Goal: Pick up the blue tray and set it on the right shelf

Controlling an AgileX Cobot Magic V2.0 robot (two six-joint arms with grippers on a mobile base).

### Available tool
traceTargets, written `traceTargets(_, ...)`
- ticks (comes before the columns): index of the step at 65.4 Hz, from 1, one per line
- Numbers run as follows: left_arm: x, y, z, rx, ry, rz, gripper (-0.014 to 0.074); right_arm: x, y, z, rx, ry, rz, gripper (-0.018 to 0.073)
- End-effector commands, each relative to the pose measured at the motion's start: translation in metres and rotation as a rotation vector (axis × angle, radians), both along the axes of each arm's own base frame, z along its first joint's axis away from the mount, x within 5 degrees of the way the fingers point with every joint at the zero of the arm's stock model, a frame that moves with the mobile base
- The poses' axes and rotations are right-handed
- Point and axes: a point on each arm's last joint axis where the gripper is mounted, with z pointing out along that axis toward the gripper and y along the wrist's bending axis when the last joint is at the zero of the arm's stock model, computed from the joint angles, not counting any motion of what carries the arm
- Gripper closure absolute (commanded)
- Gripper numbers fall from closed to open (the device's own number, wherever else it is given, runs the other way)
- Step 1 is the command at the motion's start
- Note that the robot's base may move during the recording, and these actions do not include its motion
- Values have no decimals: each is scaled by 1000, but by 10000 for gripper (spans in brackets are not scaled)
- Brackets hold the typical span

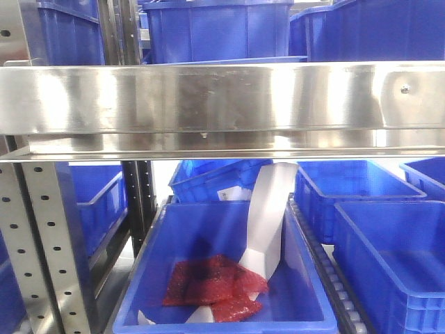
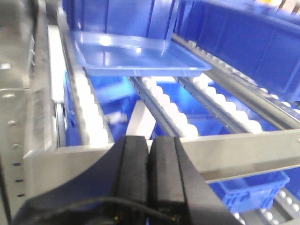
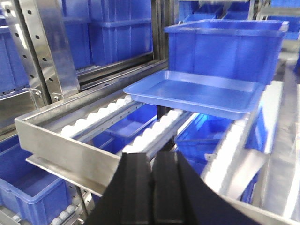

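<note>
The blue tray point(image 3: 199, 93) sits on the right shelf's point(image 3: 70, 150) roller tracks point(image 3: 101, 115), just in front of a deep blue bin point(image 3: 225, 47), so it looks delivered. Both grippers, left point(image 2: 149, 154) and right point(image 3: 151, 171), hang back with jaws pressed together, empty.

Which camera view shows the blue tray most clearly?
The right wrist view shows the blue tray best: sharp, nearly the whole rim visible, resting on the white rollers before a deep blue bin. The left wrist view shows the tray too, but blurred. The exterior front-facing view does not show it clearly.
</note>
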Motion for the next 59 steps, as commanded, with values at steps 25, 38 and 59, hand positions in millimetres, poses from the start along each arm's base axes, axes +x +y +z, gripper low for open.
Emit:
traceTargets(25,-76,42,-13,-179,-353,-23,645,-56,-37,3,90,-203,-3,505)
traceTargets(38,-76,42,-12,-180,-355,-23,645,-56,-37,3,90,-202,-3,505)
traceTargets(59,-76,42,-12,-180,-355,-23,645,-56,-37,3,90,-202,-4,505)
